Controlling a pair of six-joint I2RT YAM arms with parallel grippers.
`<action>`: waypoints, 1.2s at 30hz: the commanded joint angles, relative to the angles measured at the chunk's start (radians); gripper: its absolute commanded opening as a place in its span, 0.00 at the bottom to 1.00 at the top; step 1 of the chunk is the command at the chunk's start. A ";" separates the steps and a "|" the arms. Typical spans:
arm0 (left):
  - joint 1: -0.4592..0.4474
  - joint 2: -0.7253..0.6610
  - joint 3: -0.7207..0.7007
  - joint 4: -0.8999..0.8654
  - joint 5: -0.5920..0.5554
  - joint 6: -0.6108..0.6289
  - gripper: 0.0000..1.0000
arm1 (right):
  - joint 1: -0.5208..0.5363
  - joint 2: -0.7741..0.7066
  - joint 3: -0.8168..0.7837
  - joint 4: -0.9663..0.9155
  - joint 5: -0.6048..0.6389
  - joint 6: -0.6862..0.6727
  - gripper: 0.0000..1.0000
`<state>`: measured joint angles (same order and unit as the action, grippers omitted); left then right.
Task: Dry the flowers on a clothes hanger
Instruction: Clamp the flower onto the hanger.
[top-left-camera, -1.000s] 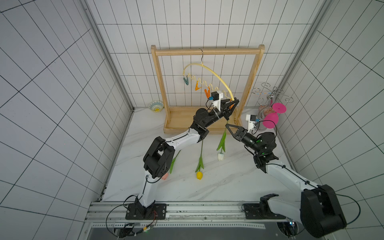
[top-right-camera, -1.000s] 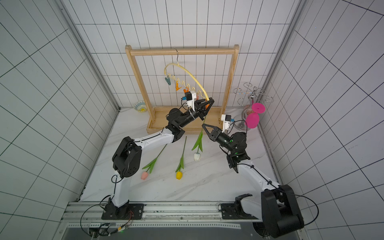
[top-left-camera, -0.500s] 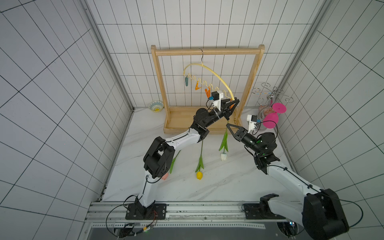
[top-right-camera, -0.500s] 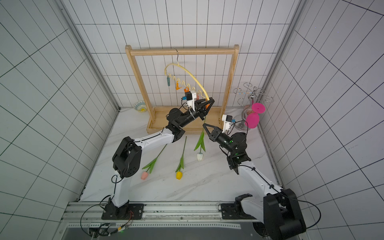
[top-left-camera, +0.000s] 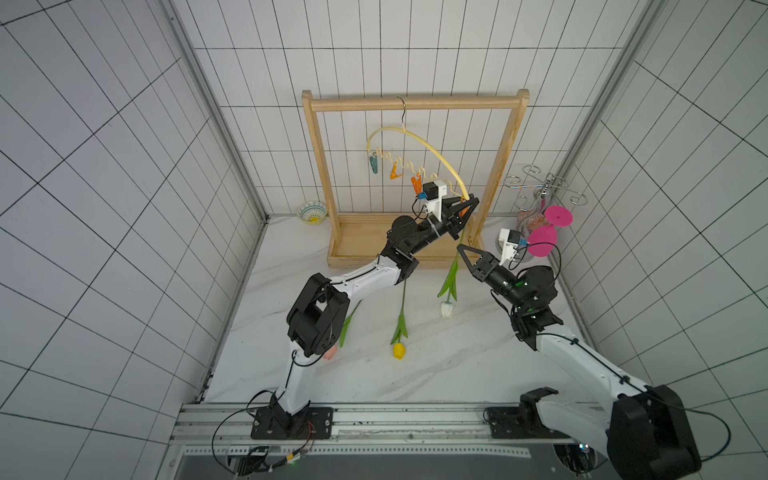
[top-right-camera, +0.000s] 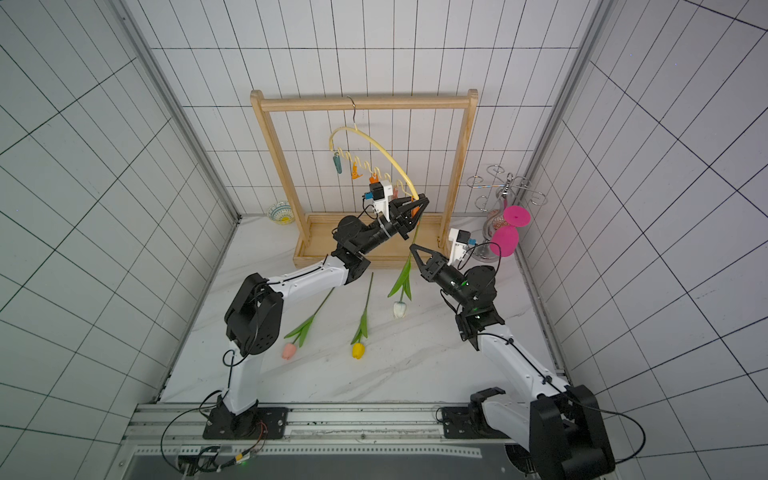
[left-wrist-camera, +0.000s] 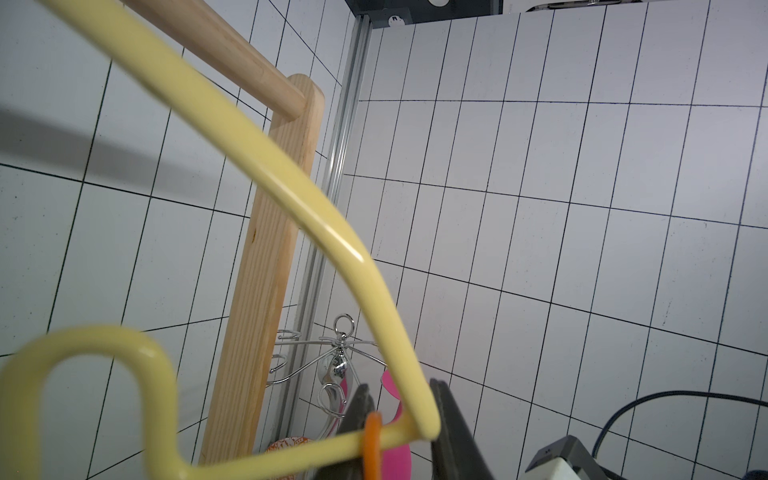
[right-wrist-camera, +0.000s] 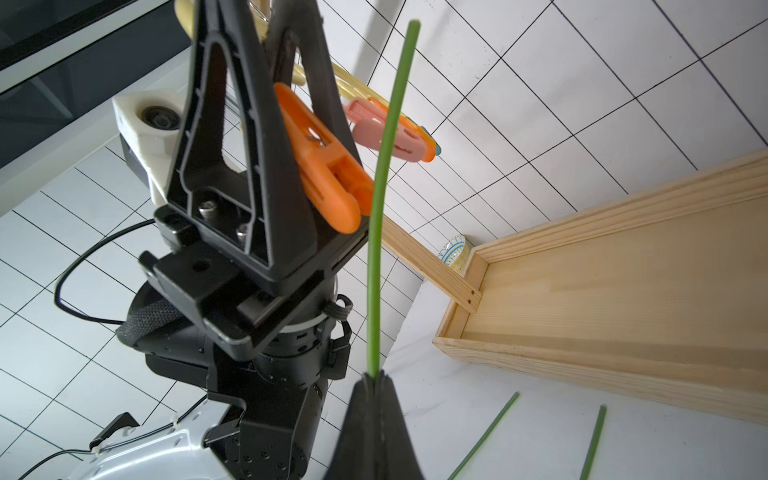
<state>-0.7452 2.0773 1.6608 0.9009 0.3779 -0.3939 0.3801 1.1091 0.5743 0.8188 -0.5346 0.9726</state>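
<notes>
Orange clip at pale-yellow clothes hanger (left-wrist-camera: 291, 195) end clamped in left gripper (top-left-camera: 468, 206); right gripper (right-wrist-camera: 376, 376) clenched on white tulip (right-wrist-camera: 378, 187) stem, bloom down.

L hand (top-right-camera: 420, 203) clamped on orange clip at low end of clothes hanger (top-right-camera: 376, 143), which hangs tilted from wooden rack (top-right-camera: 415, 102). R hand (top-right-camera: 412, 248) pinches white tulip (top-right-camera: 399, 309) by its stem, bloom down, prob. just off desk (top-right-camera: 374, 374). Pink tulip (top-right-camera: 288, 350) & yellow tulip (top-right-camera: 358, 350) lie flat.
</notes>
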 joint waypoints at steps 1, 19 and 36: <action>-0.006 0.029 0.027 0.009 0.004 0.003 0.16 | 0.007 0.002 0.024 0.056 -0.024 -0.008 0.00; -0.007 0.031 0.013 0.007 0.017 -0.001 0.15 | 0.002 0.017 0.163 -0.106 -0.068 -0.209 0.00; -0.006 0.028 0.013 -0.012 0.021 0.014 0.30 | -0.004 0.043 0.202 -0.110 -0.086 -0.208 0.00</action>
<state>-0.7452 2.0792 1.6623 0.9169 0.3805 -0.3958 0.3790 1.1744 0.7319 0.6781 -0.5980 0.7967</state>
